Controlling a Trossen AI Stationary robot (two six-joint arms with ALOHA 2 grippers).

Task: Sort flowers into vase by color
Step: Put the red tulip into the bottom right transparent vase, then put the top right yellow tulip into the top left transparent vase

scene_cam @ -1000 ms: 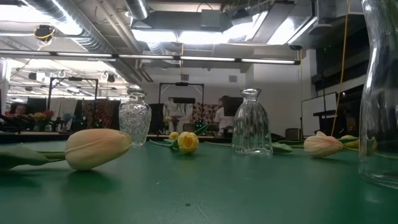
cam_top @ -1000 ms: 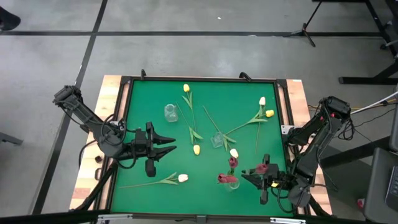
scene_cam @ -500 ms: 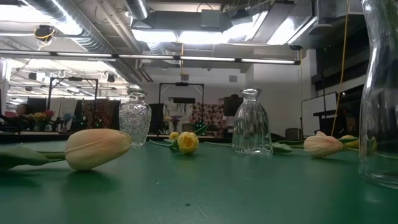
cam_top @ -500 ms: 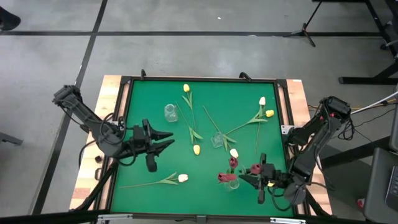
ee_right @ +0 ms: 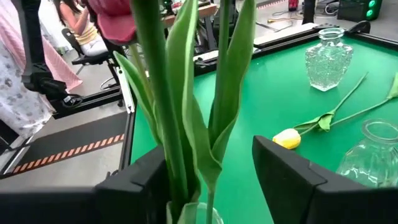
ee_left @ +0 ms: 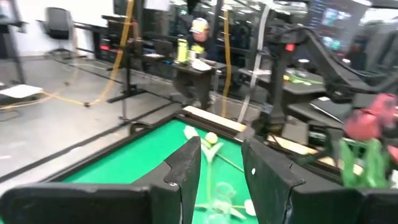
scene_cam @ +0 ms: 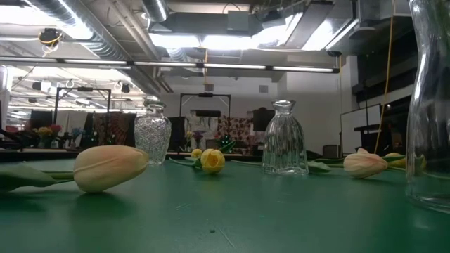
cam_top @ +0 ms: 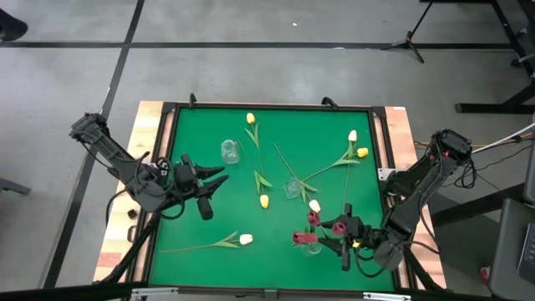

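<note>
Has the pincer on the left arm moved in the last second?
Yes. In the high view the left pincer has pulled back toward the table's left edge and swung up, nearer the clear vase.

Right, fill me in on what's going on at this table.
Two arms are sorting artificial tulips into glass vases by color. The right gripper stands open beside the near vase holding two dark red tulips, the stem of a third between its fingers. The left gripper hovers open. Yellow and cream tulips lie on the green mat.

Right gripper (cam_top: 333, 237) has closed in beside the vase of red tulips (cam_top: 309, 240), fingers spread; left gripper (cam_top: 214, 181) has drawn away.
</note>
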